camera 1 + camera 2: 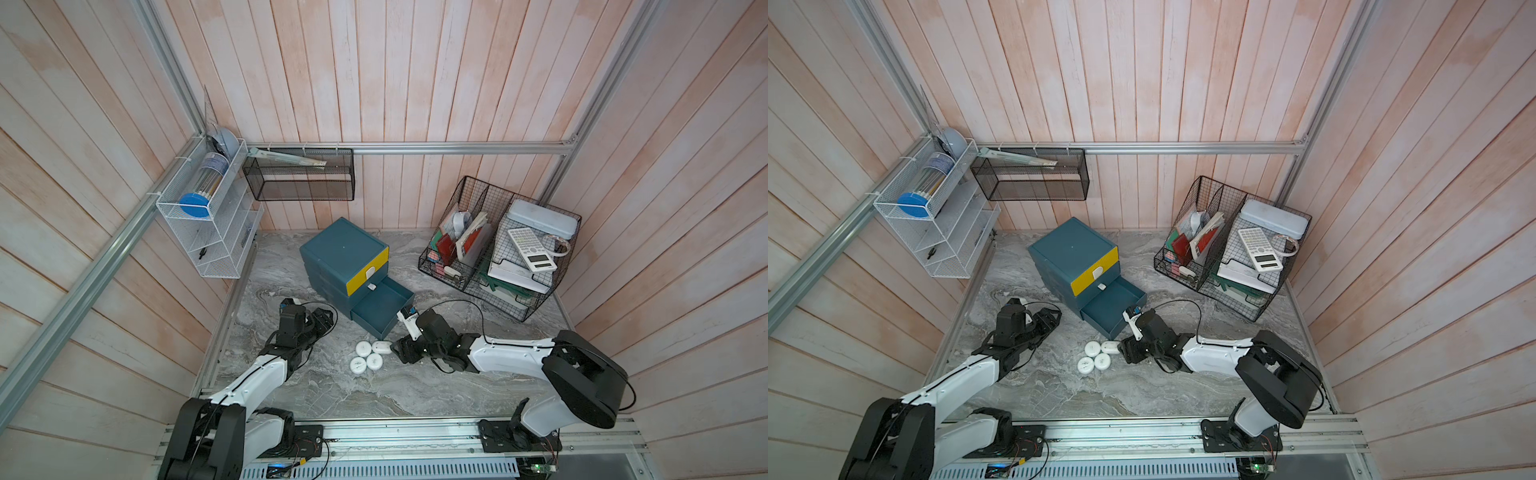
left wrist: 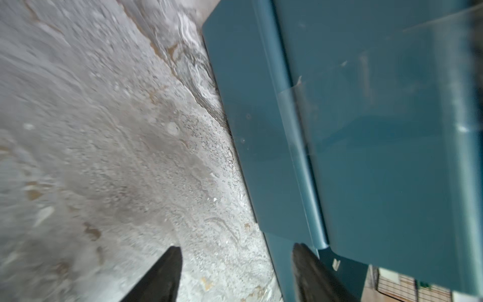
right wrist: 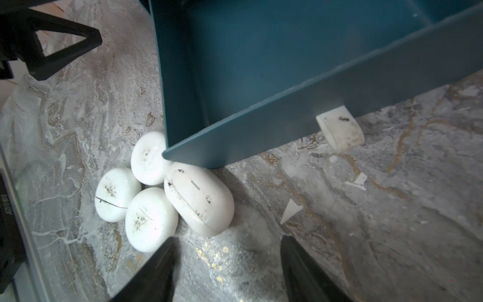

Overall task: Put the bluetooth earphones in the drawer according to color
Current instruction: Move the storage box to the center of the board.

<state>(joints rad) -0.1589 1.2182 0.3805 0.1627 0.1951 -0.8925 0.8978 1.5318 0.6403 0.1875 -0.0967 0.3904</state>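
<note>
**A:** Right gripper point(image 3: 230, 239) is low over the table point(image 1: 332, 395), fingers apart, nothing between them.

**B:** And the cases point(image 1: 370, 355)?

**A:** Four white ones, bunched on the table just off the front corner of the open drawer point(image 1: 382, 305). The near case point(image 3: 200, 198) lies just ahead of that gripper, a shade off toward one finger.

**B:** How does it lie?

**A:** Its long axis runs slantwise to the line between the fingers. I'd say the wrist needs a turn first, so the pinch lands across the short side.

**B:** Any help from the other arm?

**A:** Left gripper point(image 2: 236, 247) sits beside the cabinet point(image 1: 343, 249) wall, also parted and empty. It's farther from the bunch, so the right arm is clearly the nearer one.

**B:** Is the drawer ready?

**A:** The bottom one is pulled out, and nothing shows inside it from above. The near case almost touches its corner, so there's little room on that side. No black or pink cases in view.
</note>
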